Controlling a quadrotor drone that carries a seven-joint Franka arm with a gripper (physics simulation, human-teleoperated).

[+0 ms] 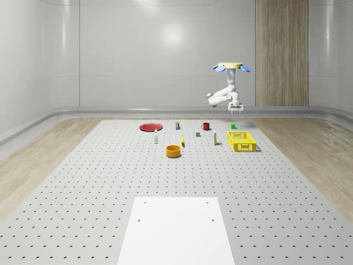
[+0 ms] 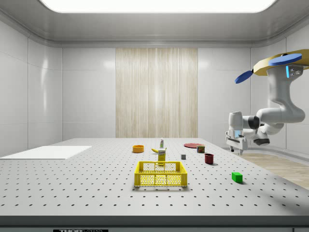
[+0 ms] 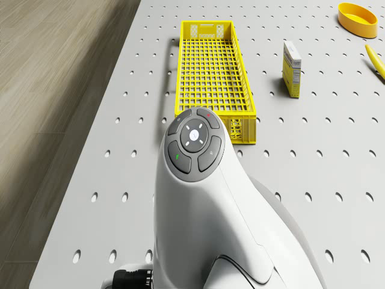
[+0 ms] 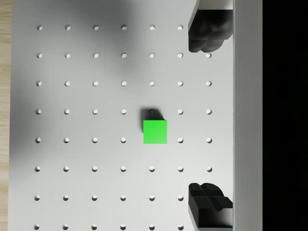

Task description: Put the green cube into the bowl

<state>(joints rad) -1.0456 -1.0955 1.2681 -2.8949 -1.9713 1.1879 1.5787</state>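
Drone [image 1: 232, 67] hovering high above the table's [image 1: 83, 187] far right corner, claw over the green cube.

The claw [image 1: 235, 109] hangs spread wide, well above the green cube [image 4: 155, 132], which sits flat on the table near that far edge, just beyond the yellow basket [image 1: 242, 141]. The orange bowl [image 1: 174, 150] stands well apart, nearer the table's middle.

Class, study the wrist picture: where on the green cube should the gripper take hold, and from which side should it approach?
Grip the green cube across two opposite vertical faces, coming straight down from above. It sits flat on the perforated table with open space all round, and its flat parallel sides suit the two fingers. The open gripper hangs above it under the hovering drone; the cube's edges look square to the fingers.
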